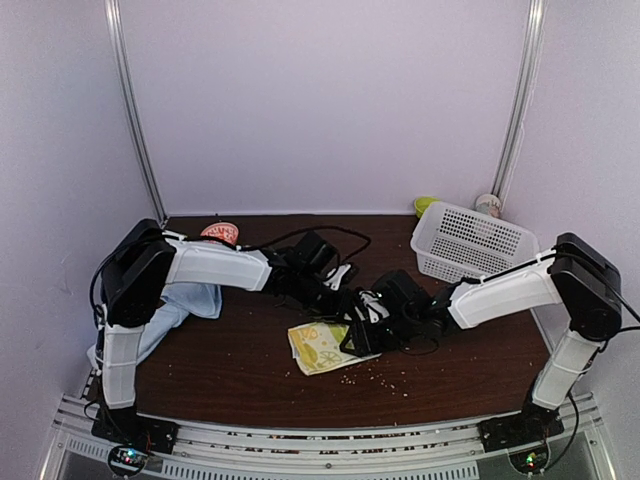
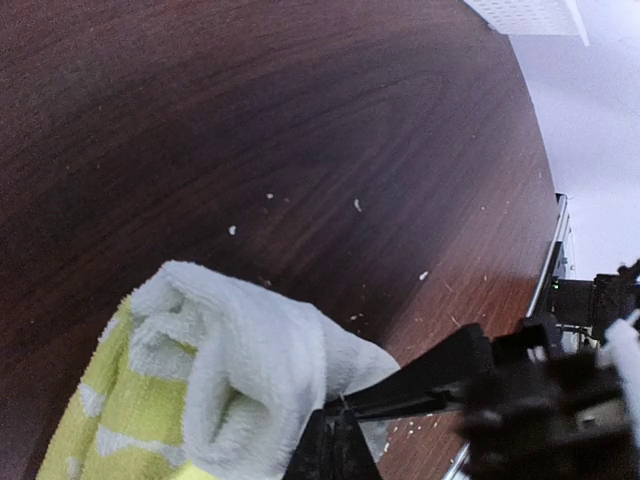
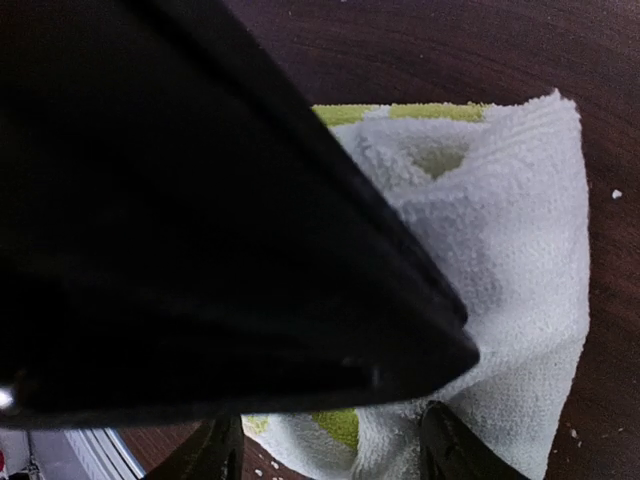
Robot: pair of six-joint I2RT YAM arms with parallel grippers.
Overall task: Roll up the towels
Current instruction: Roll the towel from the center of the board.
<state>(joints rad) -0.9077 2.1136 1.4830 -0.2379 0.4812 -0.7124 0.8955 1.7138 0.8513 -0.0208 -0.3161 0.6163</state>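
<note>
One crumb-flecked dark wood table [image 1: 230, 370], pale walls [image 1: 330, 100] — left pincer [image 2: 338, 420] together, right pincer [image 3: 330, 440] apart

From above I see the right gripper [image 1: 360, 338] over the right edge of the lime-green and cream towel [image 1: 318, 348] at mid-table, with the left gripper [image 1: 342, 298] just behind it. The pale blue towel [image 1: 190, 302] lies crumpled at the left, partly under the left arm [image 1: 215, 265]. A white basket [image 1: 470, 240] sits at the table's [image 1: 220, 370] far right corner, and pale crumbs [image 1: 385, 375] dot the wood toward the near edge.
</note>
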